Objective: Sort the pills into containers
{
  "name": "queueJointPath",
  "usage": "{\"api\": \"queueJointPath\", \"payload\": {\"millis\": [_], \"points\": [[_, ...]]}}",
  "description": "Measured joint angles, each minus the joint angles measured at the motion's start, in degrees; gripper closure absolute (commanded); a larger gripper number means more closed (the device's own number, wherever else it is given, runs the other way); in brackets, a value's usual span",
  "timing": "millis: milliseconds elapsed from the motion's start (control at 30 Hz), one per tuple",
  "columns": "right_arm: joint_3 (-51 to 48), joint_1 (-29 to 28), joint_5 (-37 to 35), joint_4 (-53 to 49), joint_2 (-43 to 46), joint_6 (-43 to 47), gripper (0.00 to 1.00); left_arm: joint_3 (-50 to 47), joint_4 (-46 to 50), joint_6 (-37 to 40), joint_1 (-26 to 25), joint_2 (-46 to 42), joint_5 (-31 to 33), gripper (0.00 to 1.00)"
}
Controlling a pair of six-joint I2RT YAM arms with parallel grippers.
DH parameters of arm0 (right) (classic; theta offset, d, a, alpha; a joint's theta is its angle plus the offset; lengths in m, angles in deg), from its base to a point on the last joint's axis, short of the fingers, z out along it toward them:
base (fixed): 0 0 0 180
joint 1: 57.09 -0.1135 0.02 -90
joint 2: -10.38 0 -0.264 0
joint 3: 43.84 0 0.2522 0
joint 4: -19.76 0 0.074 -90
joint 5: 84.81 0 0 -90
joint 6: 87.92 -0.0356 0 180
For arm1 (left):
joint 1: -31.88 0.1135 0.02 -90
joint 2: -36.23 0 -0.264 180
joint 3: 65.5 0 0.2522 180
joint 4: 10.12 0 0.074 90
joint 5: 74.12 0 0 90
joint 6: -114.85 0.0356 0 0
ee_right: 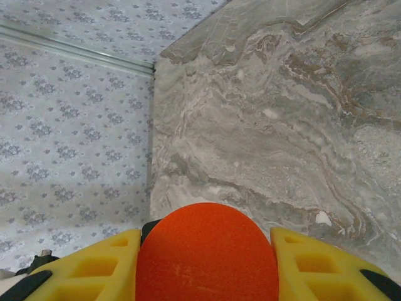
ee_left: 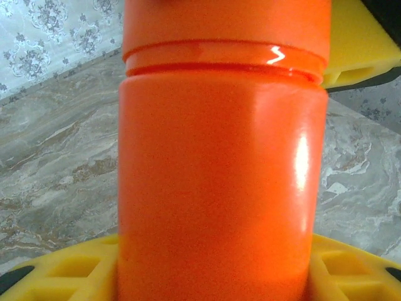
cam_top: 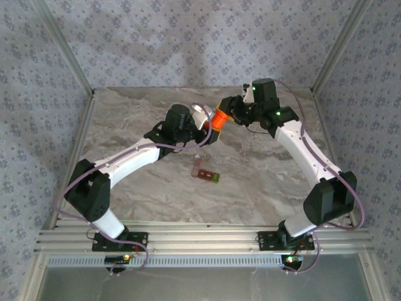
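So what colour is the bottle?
The bottle is bright orange, cap included; clearest in the left wrist view.

A robot lab test cell; the left arm (cam_top: 131, 160) and right arm (cam_top: 307, 153) are bolted to an aluminium rail (cam_top: 207, 241) at the table (cam_top: 250, 188) edge; bare aluminium posts (cam_top: 62, 44) frame it; floral-print walls (cam_top: 188, 44) close three sides; cables (cam_top: 62, 191) loop by the arm bases; the tabletop is marble-patterned.
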Motion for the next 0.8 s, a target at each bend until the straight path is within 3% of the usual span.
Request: {"api": "queueJointPath", "payload": {"millis": [367,467,600,800], "points": [[-7.32,6.56,18.36,12.5,0.63,10.84,0.55,0.11,-0.68,-5.51,0.13,0.0,-4.83,1.0],[-7.37,7.48,21.27,14.12,0.63,12.07,0.38,0.63,-1.25,-6.6,0.26,0.0,-6.36,1.0],[-7.32,9.03,19.91,16.57,0.72,9.05,0.24,1.05,-0.7,-5.64,0.26,-0.04,-5.53,1.0],[-5.18,9.9,12.39,13.57,1.44,1.88,0.2,1.05,2.29,-0.22,0.0,-0.04,0.28,1.0]]}}
